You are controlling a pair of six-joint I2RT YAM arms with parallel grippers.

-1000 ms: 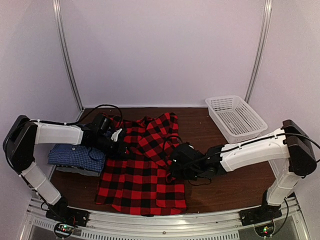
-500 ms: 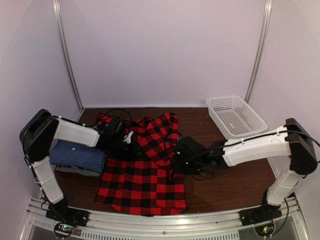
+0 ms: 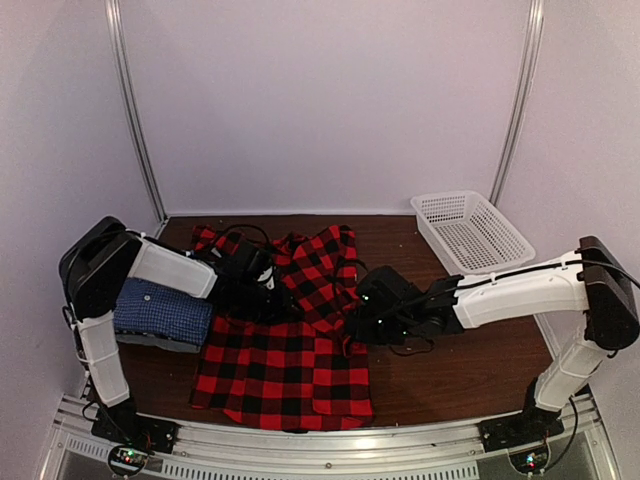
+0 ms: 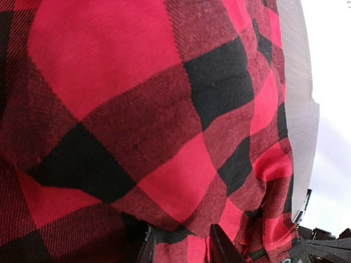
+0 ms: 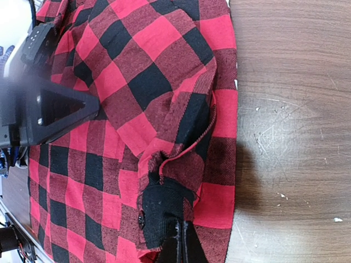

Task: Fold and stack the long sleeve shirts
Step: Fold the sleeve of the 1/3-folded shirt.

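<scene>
Your right claw (image 5: 180, 241) is clenched tight. Its tips sit against the dark cuff (image 5: 159, 211) at the right-hand edge of the red-and-black plaid shirt (image 3: 285, 365). The wrist view does not show whether any cloth is pinched between the tips. From the cuff a raised fold of sleeve climbs toward 1 o'clock in that view, lying on top of the shirt body.

Your left claw (image 4: 184, 249) has a finger on each side of a hanging fold of the same plaid. You cannot tell from here whether that fold is gripped or only straddled.

Seen from above, the plaid shirt lies spread on the table (image 3: 450, 370). Its long axis runs roughly 12 to 6, collar end at 12 and hem at 6 by the arm bases. From the right claw the body of the shirt lies at 9 o'clock. From the left claw it lies from 3 to 7 o'clock. The left claw is the nearer one to the collar end, and the right claw is nearer the right edge at mid-length.

At 9 o'clock from the left claw the folded blue checked shirt (image 3: 160, 310) rests on a grey shirt (image 3: 150, 341), just beside the plaid's left edge. The basket (image 3: 452, 197) stands well apart at 1 o'clock from the right claw.

The step in hand looks like bringing the right side inward. If so, carry it toward 9 o'clock, square across the long axis, so the fold line stays parallel to it.
</scene>
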